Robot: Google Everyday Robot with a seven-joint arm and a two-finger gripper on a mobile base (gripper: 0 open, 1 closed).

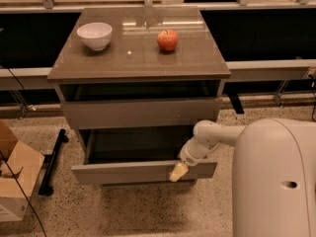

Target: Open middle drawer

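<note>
Lab, terrazzo floor [123, 211]; pincer [177, 172] at cabinet [138, 60]

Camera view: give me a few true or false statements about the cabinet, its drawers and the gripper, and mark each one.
1. The apple sits on the cabinet top. True.
2. The white bowl lies inside a drawer. False: it stands on the cabinet top, left of the apple.
3. The middle drawer is pulled out. True.
4. The gripper hovers over the apple. False: it is down at the right end of the middle drawer's front.
</note>
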